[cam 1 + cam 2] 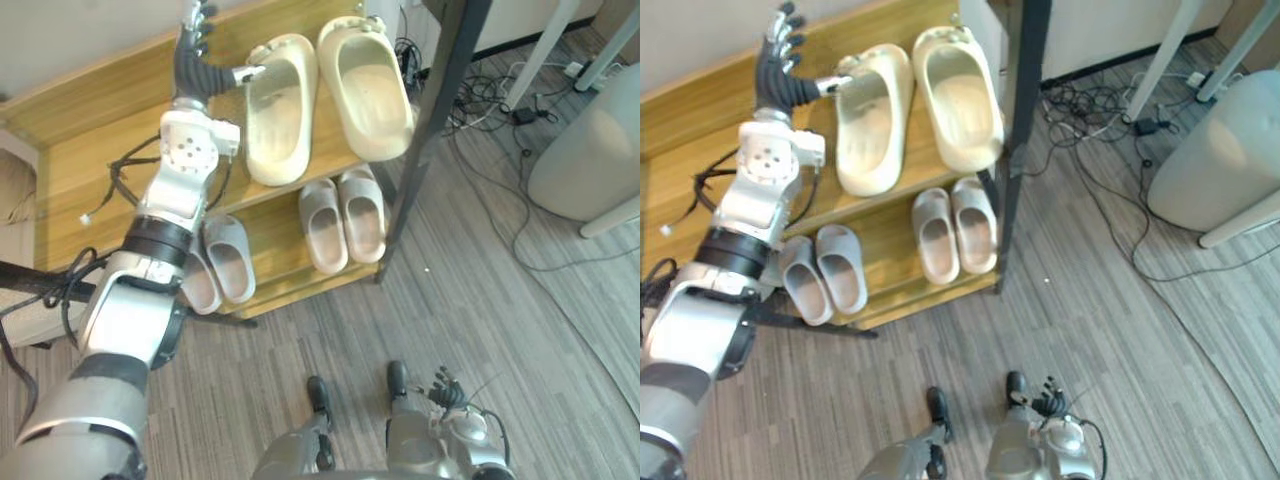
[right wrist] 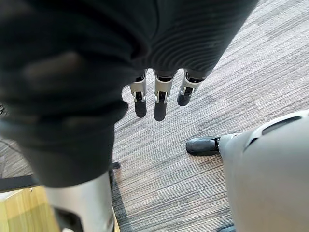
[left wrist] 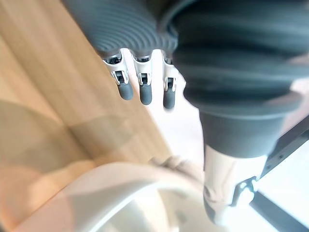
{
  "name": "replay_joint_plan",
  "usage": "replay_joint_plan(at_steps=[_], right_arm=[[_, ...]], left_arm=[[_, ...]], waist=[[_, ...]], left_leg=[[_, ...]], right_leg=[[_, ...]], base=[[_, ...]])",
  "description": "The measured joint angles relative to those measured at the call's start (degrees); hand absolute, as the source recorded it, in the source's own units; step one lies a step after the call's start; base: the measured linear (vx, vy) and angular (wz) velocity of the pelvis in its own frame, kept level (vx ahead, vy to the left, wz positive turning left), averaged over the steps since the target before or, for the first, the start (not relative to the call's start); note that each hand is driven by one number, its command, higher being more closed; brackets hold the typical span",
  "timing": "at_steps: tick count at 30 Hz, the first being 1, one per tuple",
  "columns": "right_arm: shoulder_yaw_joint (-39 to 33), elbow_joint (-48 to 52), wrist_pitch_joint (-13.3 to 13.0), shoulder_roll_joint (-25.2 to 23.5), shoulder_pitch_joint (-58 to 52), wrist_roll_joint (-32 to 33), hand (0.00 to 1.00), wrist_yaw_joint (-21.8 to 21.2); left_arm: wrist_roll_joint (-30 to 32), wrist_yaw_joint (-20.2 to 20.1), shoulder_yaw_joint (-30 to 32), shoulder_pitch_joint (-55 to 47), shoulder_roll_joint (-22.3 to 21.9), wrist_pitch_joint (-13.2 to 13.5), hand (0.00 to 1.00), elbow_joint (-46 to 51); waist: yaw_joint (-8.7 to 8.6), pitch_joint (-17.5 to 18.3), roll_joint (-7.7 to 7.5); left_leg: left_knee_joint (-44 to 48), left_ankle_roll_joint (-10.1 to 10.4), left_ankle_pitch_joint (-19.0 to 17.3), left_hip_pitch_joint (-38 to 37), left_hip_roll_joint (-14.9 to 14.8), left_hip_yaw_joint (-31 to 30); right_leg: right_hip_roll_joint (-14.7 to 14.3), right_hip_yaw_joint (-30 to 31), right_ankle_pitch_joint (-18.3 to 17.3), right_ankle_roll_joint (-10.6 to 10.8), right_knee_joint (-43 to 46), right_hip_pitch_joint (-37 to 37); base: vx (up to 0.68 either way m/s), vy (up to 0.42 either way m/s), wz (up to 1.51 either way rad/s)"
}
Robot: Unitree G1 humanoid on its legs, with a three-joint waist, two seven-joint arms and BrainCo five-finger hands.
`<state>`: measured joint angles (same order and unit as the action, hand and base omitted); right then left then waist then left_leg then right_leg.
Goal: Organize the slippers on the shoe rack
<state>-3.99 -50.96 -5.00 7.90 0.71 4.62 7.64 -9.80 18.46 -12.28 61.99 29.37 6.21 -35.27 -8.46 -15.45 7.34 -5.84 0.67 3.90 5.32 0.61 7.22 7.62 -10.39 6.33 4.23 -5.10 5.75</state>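
The robot's left hand (image 1: 192,62) was raised over the top shelf of a wooden shoe rack (image 1: 90,140), its fingers (image 3: 145,94) straight and spread loosely, holding nothing. Its thumb (image 1: 250,72) reached sideways to the rim of the left cream slipper (image 1: 278,110) near that slipper's far end; whether the two actually touched could not be told. The left cream slipper lay just beside the right cream slipper (image 1: 368,90) on the top shelf. Both had their long axes running from the back of the shelf to the front and their near ends at the front edge. Their toe ends were towards the rear. On the lower shelf (image 1: 275,250) stood two pairs of grey slippers, also set front to back with their covered toe bands towards the rear and their heels towards the robot. The right-hand grey pair (image 1: 325,230) stood in plain view, while the left-hand grey pair (image 1: 230,262) was partly hidden behind the robot's forearm. The rack's black post (image 1: 430,100) rose at its right front corner. The right hand (image 1: 445,388) hung low over the grey striped carpet (image 1: 480,300), its fingers (image 2: 160,108) relaxed and empty. Cables (image 1: 480,90) trailed across the floor beyond the rack, near a pale rounded object (image 1: 590,150).
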Motion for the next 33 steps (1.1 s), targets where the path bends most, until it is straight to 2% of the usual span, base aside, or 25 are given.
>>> replay_joint_plan(at_steps=[3, 14, 19, 23, 33], right_arm=[[0.17, -0.11, 0.12, 0.16, -0.04, -0.01, 0.00, 0.01], [0.61, -1.74, 0.73, 1.14, 0.04, -0.17, 0.00, 0.02], [2.22, -1.93, 1.24, 1.14, 0.24, -0.35, 0.00, 0.04], [2.47, -1.94, 1.63, 1.16, 0.25, -2.31, 0.00, 0.11], [2.50, -2.26, 1.64, 1.15, 0.48, -2.29, 0.00, 0.37]], left_arm=[[-0.92, 0.43, 0.50, -2.66, -0.76, 0.71, 0.00, 3.77], [-3.94, 1.74, 2.43, -17.73, -8.58, 2.79, 0.00, 22.07], [-5.04, 1.65, 2.35, -24.84, -10.41, 3.02, 0.00, 24.31], [-7.74, 1.51, 2.04, -28.61, -12.87, 3.10, 0.00, 25.25], [-11.03, 0.19, -1.31, -30.15, -16.52, 4.56, 0.00, 25.38]], waist=[[0.47, 0.00, 0.00], [2.52, 0.03, -0.03], [2.75, 0.06, -0.07], [3.81, 0.06, -0.07], [5.03, 0.39, -0.71]], left_leg=[[0.00, -0.07, 0.06, -0.18, 0.04, -0.09], [-0.01, -0.18, 0.63, -0.69, 0.26, -2.52], [-0.02, -0.04, 0.85, -1.56, 0.24, -4.40], [-0.02, 0.23, 1.02, -1.29, 0.21, -5.89], [-0.02, 0.68, 1.60, -1.31, 0.18, -9.74]], right_leg=[[0.08, -0.19, 0.00, 0.00, 0.00, -0.31], [0.29, -2.86, -0.25, 0.14, 0.00, -2.09], [0.26, -4.99, -0.70, 0.15, -0.03, -3.88], [0.24, -6.98, -0.98, 0.20, -0.14, -4.54], [-0.03, -11.51, -2.27, 0.22, -0.11, -6.88]], base=[[0.00, 0.004, 0.02], [0.00, 0.010, 0.11], [-0.01, 0.004, 0.19], [-0.02, 0.007, 0.21], [0.02, -0.002, 0.24]])
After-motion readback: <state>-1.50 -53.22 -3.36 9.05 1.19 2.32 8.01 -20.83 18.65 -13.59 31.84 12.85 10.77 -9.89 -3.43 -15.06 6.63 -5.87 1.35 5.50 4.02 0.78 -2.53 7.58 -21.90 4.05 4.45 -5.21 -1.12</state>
